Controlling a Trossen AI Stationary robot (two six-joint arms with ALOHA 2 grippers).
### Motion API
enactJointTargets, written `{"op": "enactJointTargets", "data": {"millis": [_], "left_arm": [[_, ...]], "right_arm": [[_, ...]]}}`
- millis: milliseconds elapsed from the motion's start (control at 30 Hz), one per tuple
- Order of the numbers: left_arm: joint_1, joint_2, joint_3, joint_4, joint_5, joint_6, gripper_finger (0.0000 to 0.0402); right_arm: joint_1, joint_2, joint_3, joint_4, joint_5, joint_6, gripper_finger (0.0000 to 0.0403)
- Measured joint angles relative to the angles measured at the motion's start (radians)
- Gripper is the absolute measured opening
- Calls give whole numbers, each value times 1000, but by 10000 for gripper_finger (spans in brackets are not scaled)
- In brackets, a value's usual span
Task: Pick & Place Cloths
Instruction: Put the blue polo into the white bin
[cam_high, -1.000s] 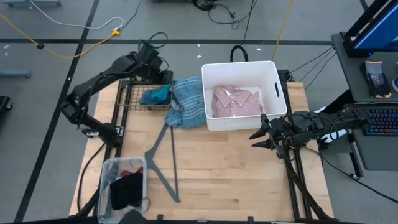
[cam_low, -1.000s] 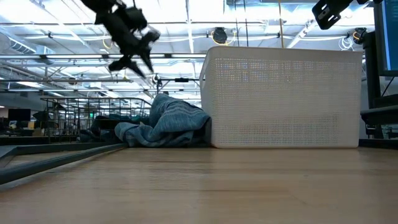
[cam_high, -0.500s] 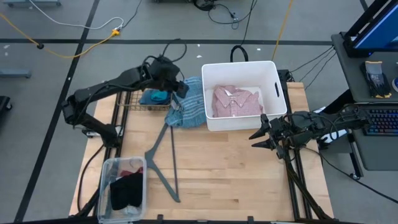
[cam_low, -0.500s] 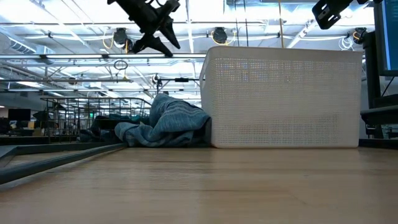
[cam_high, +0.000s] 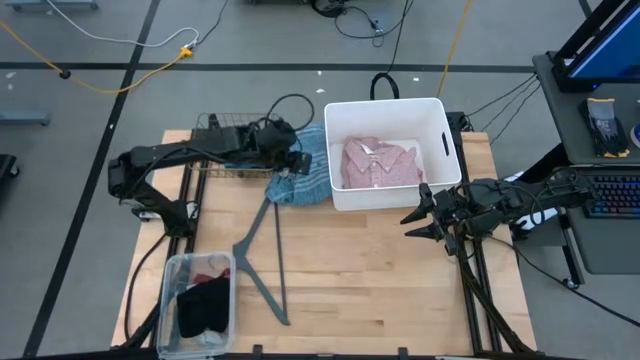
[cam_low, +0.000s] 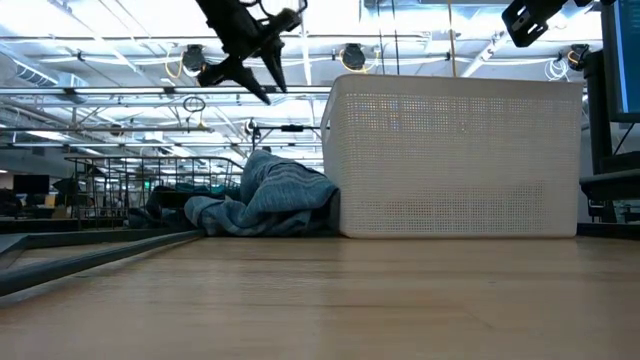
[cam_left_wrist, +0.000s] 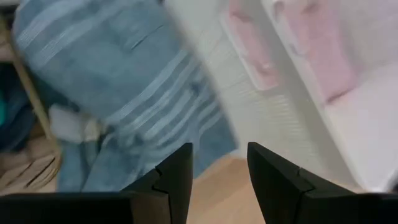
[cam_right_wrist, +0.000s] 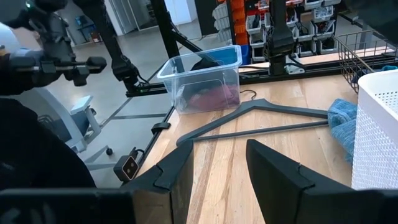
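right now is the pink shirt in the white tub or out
In. The pink shirt lies flat inside the white tub, visible from above; the blue-plaid shirt sits outside.

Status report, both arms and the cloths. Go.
Left gripper open, empty, above the blue striped cloth beside the white perforated tub. Right gripper open, parked at the table's right edge. Pink button shirt in tub. Nothing blocking.

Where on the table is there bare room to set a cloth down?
The widest bare wood lies between the grey hanger and the table's right edge, in front of the white tub. The far left corner is crowded: blue-plaid shirt, wire basket, with the left tool above. The clear bin fills the near left corner.
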Motion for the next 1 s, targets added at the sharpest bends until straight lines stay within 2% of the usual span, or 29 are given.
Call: {"op": "enactJointTargets", "data": {"millis": [233, 700, 833, 1000], "left_arm": [[-1, 66, -3, -31, -47, -42, 154], [10, 158, -3, -18, -17, -67, 157], [9, 161, -3, -18, -20, -44, 181], [3, 162, -3, -11, -45, -68, 235]], "right_arm": [[0, -1, 0, 0, 0, 0, 139], [0, -1, 0, 0, -1, 0, 139], [0, -1, 0, 0, -1, 0, 139], [0, -1, 0, 0, -1, 0, 139]]}}
